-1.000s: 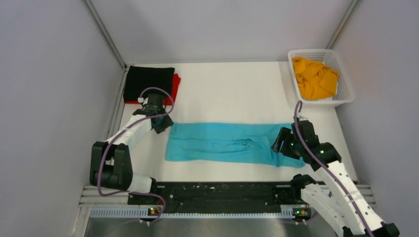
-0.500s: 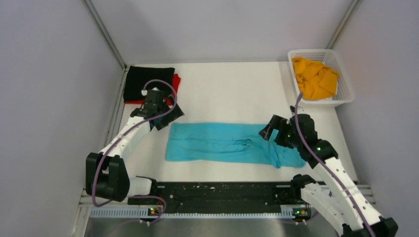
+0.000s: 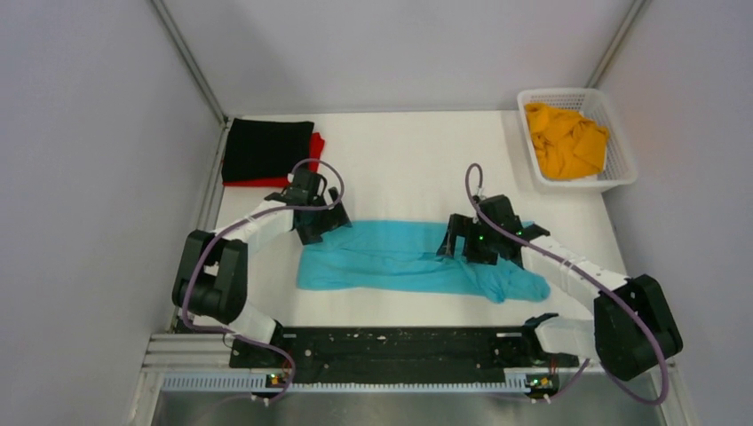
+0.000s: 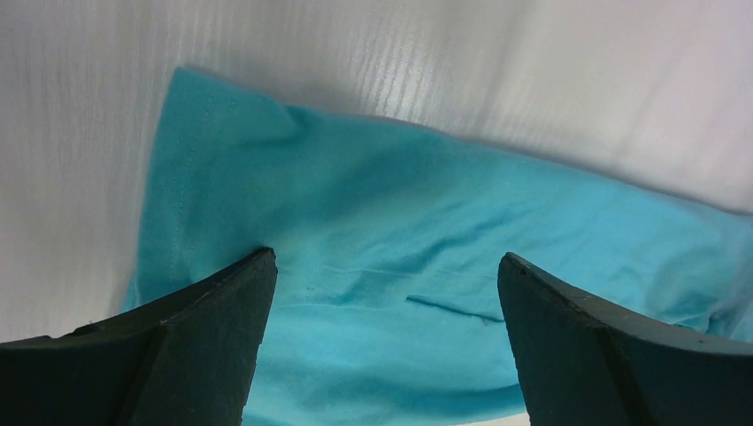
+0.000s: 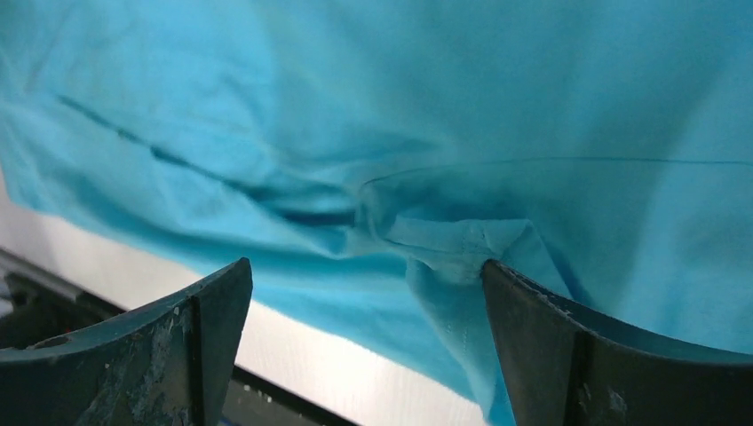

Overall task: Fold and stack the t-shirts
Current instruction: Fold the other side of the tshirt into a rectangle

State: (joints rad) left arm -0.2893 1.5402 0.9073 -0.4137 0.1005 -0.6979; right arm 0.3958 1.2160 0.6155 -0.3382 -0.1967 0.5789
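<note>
The turquoise t-shirt [image 3: 400, 257] lies as a long folded strip across the middle of the table. My left gripper [image 3: 318, 222] is open over its far left corner; the cloth [image 4: 382, 257] shows between the wide-apart fingers. My right gripper [image 3: 460, 241] is open over the strip's right part, above a bunched fold [image 5: 444, 240]. Neither holds cloth. A folded black t-shirt [image 3: 265, 149] lies on a folded red t-shirt [image 3: 315, 146] at the back left. The orange-yellow t-shirt [image 3: 564, 140] lies crumpled in the basket.
A white mesh basket [image 3: 622, 146] stands at the back right corner. Grey walls close the left, back and right sides. A black rail [image 3: 391, 342] runs along the near table edge, also showing in the right wrist view [image 5: 53, 311].
My left gripper has moved right onto the shirt's left end. My right gripper has swung left from the shirt's right end to over its right-middle part. The shirt's right end looks more bunched.
</note>
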